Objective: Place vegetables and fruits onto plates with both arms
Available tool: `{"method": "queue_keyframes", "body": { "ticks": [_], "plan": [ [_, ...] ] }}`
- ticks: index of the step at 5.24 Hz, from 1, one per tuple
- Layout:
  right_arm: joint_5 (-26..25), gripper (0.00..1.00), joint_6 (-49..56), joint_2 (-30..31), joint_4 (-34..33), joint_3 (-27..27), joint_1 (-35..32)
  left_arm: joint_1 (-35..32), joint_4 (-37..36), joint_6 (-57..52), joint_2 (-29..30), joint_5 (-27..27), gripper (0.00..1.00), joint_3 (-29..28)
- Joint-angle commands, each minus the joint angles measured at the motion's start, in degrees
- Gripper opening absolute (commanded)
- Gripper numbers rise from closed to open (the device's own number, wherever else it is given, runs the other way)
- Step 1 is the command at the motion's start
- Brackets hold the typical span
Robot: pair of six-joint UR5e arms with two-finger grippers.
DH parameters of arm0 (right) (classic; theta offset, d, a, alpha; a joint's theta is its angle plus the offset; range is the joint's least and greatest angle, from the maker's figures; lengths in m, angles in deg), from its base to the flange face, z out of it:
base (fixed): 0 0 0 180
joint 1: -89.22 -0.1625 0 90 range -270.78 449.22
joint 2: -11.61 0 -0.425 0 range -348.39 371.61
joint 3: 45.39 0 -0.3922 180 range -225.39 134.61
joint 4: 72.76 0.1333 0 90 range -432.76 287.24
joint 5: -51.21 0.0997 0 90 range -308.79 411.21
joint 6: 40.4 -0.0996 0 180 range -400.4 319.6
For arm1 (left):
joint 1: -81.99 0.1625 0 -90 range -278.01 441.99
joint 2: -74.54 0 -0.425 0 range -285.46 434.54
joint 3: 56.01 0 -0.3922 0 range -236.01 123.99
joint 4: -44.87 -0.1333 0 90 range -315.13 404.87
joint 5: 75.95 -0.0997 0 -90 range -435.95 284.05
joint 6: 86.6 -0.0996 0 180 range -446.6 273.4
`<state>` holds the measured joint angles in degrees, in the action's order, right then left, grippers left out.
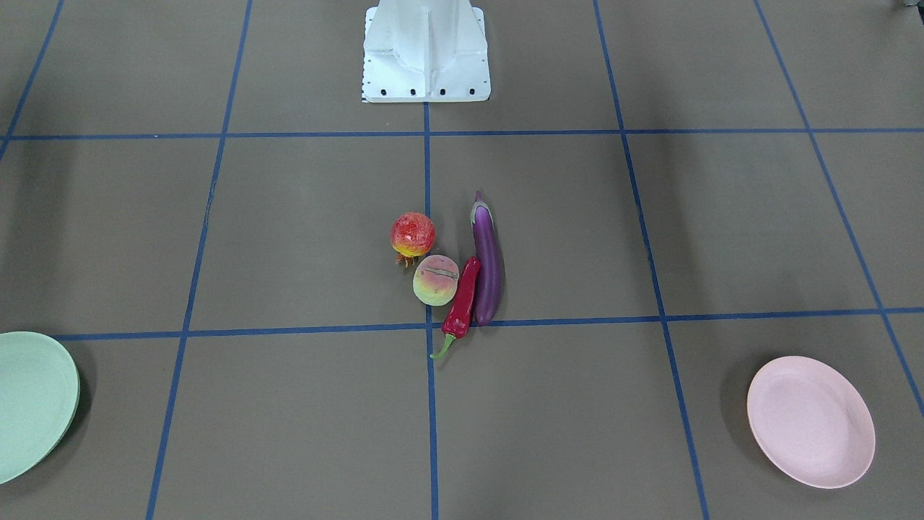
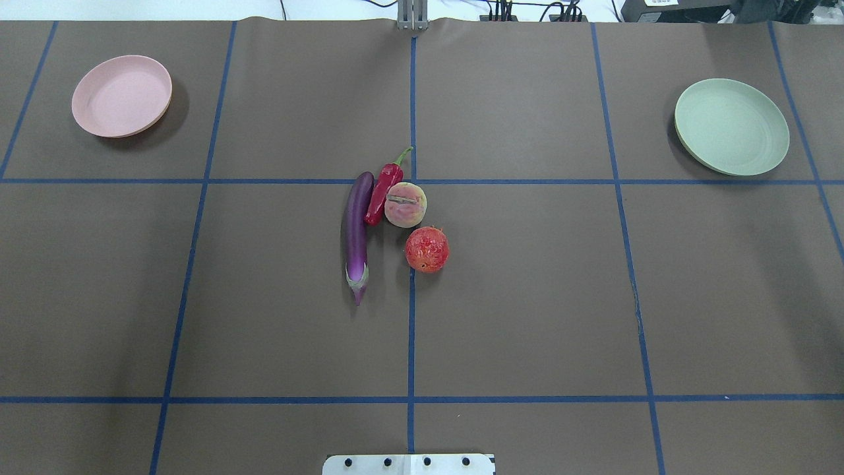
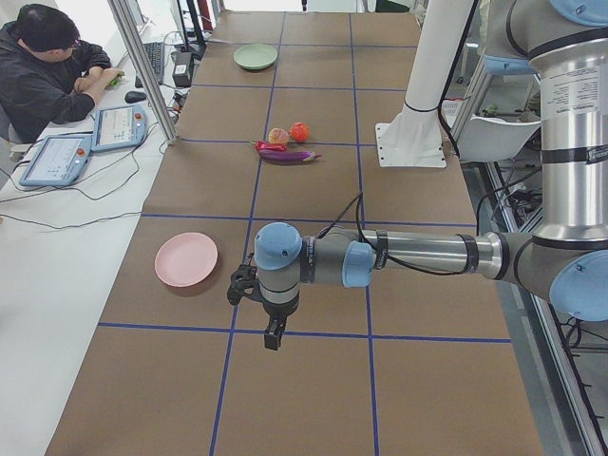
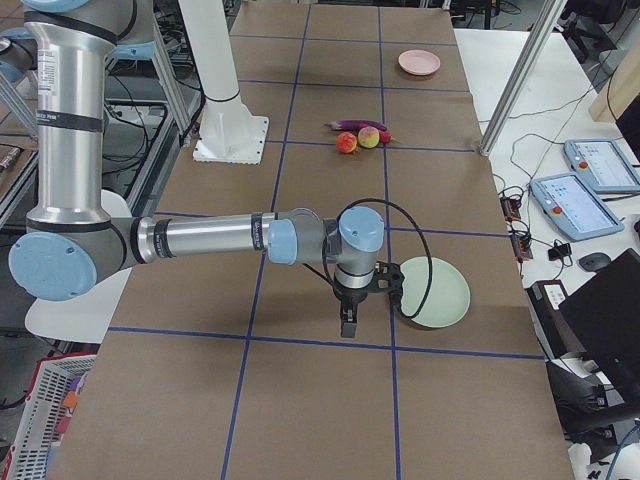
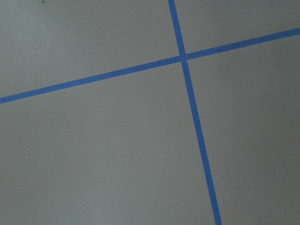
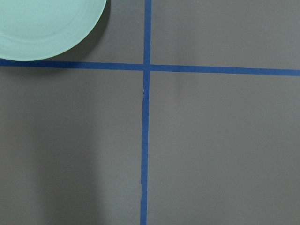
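Beginning from zero: finding eggplant [image 2: 357,231], chili pepper [image 2: 383,188], peach [image 2: 405,204], pomegranate [image 2: 426,249] bunched mid-bench [image 2: 527,297], unplated; pink plate [image 2: 122,95] waiting at ten o'clock, mint plate [image 2: 732,126] at two. Failing to tell left jaws' or right jaws' opening.

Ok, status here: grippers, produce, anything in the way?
Left gripper, right gripper: far from produce, open or shut unclear. Eggplant, chili pepper, peach, pomegranate clustered mid-table, untouched. Pink plate, green plate empty. No obstacle seen.

Left arm [image 3: 418,255] and right arm [image 4: 205,238] reach out level (fingers [image 3: 274,332] down, spread unclear)
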<state>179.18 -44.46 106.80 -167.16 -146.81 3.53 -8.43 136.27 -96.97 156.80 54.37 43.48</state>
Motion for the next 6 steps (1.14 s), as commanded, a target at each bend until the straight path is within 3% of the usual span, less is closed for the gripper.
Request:
{"method": "queue_keyframes", "body": {
  "ticks": [1,3,4,6],
  "plan": [
    [0.0,1.0,0.1,-0.1,0.0,-0.3,0.0,0.0,-0.3,0.1,0.0,0.8,1.0,1.4],
    [0.2,1.0,-0.2,-0.5,0.1,-0.7,0.1,0.1,0.1,0.1,0.3,0.9,1.0,1.8],
    [0.3,1.0,-0.5,-1.8,3.6,0.0,0.6,0.1,0.0,0.6,2.9,1.0,1.0,1.3],
    [0.6,1.0,-0.9,-3.3,18.5,2.7,1.6,0.4,-0.3,0.8,10.3,1.0,1.0,-1.5]
  ]
}}
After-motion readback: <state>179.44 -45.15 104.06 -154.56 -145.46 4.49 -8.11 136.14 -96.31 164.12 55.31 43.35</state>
